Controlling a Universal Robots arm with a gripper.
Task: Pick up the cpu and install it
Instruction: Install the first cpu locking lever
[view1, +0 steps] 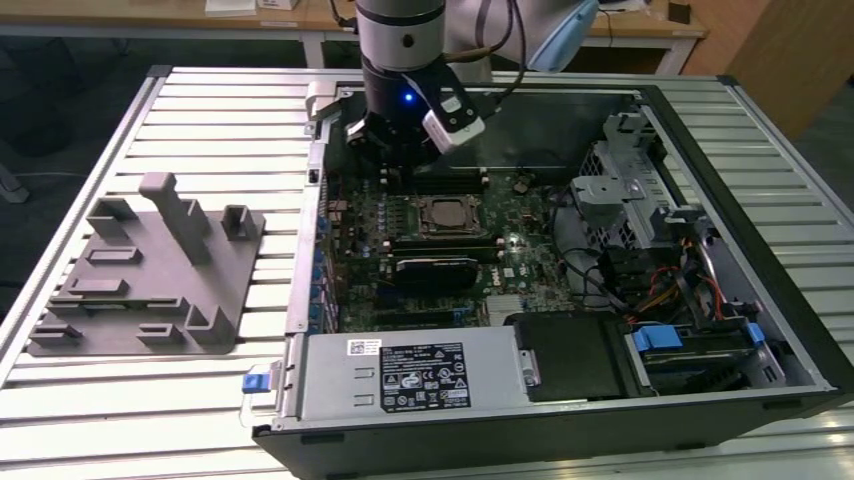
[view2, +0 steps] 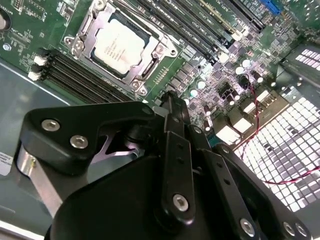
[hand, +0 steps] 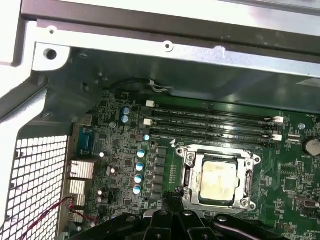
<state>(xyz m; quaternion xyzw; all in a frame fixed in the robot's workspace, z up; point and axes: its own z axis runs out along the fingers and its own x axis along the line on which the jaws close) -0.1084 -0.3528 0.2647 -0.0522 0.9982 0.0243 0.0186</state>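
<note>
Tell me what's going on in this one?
A robot arm is working inside an open computer case. The cpu lies in the motherboard socket, its silvery top showing in both wrist views. The gripper hangs above the motherboard near that socket, its fingers shut on nothing.

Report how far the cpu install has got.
Done: the cpu lies in the motherboard socket, seen in both wrist views. In hand: nothing of it; the gripper hangs beside the socket. Left: I cannot tell whether the socket's latch is closed.
</note>
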